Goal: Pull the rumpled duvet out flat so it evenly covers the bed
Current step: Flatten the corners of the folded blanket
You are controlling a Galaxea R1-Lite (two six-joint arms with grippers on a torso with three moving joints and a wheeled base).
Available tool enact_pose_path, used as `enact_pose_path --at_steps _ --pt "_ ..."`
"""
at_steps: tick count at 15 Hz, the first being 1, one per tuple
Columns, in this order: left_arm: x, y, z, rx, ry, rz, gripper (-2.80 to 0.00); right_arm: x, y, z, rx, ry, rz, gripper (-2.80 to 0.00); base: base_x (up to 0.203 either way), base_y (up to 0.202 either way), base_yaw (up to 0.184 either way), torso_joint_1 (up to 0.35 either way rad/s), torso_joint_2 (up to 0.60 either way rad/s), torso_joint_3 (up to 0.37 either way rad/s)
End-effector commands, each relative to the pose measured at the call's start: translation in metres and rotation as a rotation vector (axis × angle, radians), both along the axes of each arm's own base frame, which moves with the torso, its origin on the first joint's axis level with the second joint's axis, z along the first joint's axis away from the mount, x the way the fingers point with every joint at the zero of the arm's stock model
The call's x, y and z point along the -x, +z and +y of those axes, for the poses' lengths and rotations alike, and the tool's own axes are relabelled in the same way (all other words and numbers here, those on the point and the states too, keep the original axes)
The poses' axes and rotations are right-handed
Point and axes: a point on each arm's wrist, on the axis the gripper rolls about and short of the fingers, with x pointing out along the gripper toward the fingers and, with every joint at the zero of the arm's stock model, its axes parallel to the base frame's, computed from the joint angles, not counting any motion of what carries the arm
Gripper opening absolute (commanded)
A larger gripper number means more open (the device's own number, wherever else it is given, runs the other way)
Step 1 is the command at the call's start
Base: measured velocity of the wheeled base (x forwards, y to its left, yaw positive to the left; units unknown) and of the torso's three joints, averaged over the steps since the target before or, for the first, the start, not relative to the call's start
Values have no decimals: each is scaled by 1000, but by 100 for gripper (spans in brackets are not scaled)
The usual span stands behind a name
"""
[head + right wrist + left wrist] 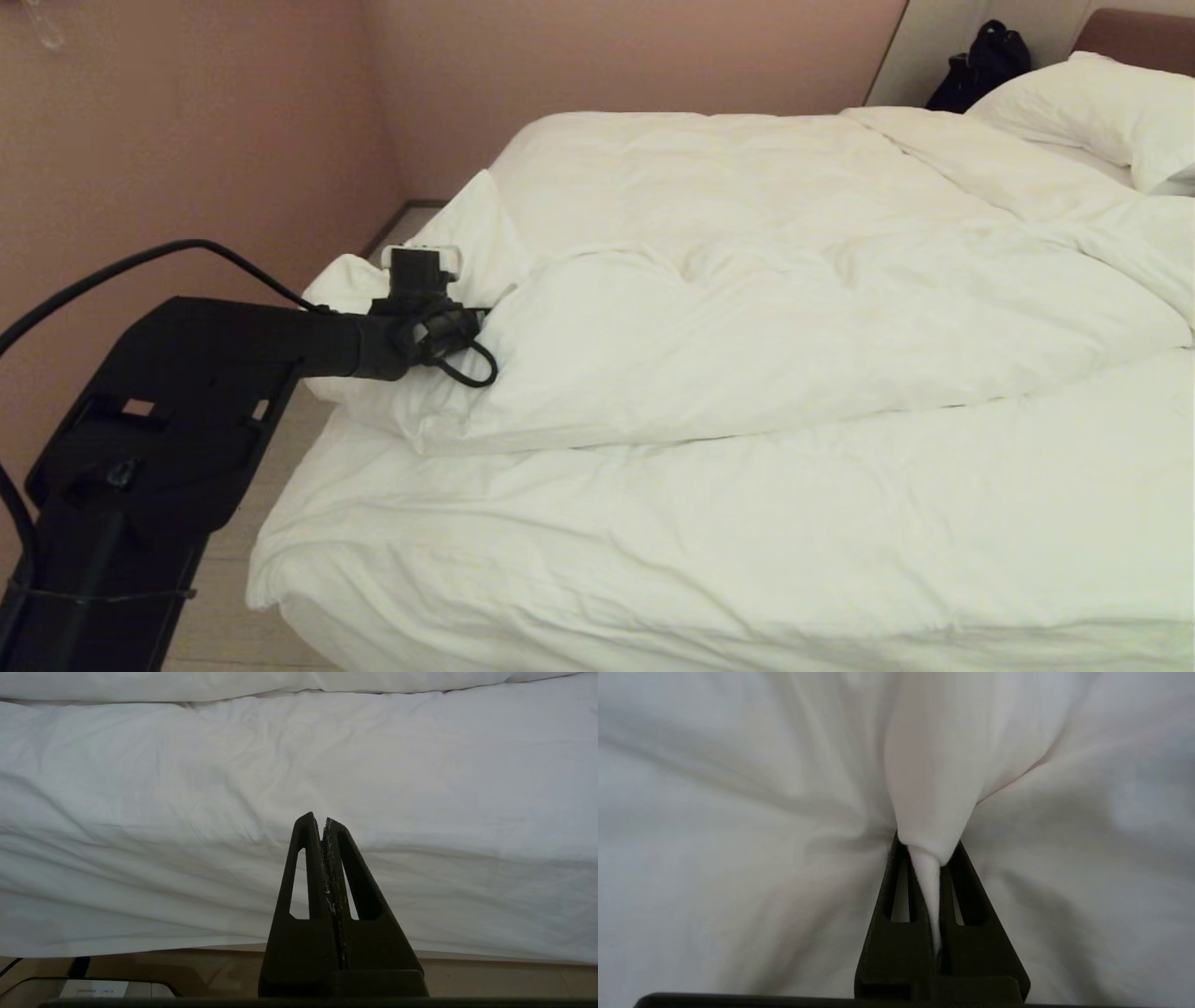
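- Duvet [766,308] lay bunched toward the far long side of the bed [653,551], its near edge folded back, with bare sheet [233,812] showing along the near long side.
- Left gripper [930,858] was clamped tight on a narrow pinch of duvet cover, the cloth squeezed between both fingers and fanning out ahead of the tips in deep radiating creases.
- In the head view that gripper sat buried in the puffy corner [457,308], with the bulk of the quilt stretching away beyond and to its far side.
- Right gripper [324,826] was closed on nothing, hanging off the mattress edge with the sheet straight ahead of it.
- Judging by the folds, the quilt was soft, limp and bulky: it should drag, not slide.
- A thin pinch of cover could slip; a corner or hem would likely hold better.
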Motion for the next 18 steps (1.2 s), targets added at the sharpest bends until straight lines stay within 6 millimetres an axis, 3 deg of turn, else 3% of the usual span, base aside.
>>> enact_pose_path --at_steps 1,6,11,14,18 --pt "14 32 4 11 5 -48 -280 0 0 0 0 1 2 -280 0 0 0 0 0 0" --pt "58 69 28 4 36 -43 -280 0 0 0 0 1 2 -280 0 0 0 0 0 0" --pt "108 80 61 -19 84 6 -280 0 0 0 0 1 2 -280 0 0 0 0 0 0" --pt "154 64 66 -40 70 104 -280 0 0 0 0 1 2 -280 0 0 0 0 0 0" --pt "178 35 66 -57 55 202 -280 0 0 0 0 1 2 -280 0 0 0 0 0 0"
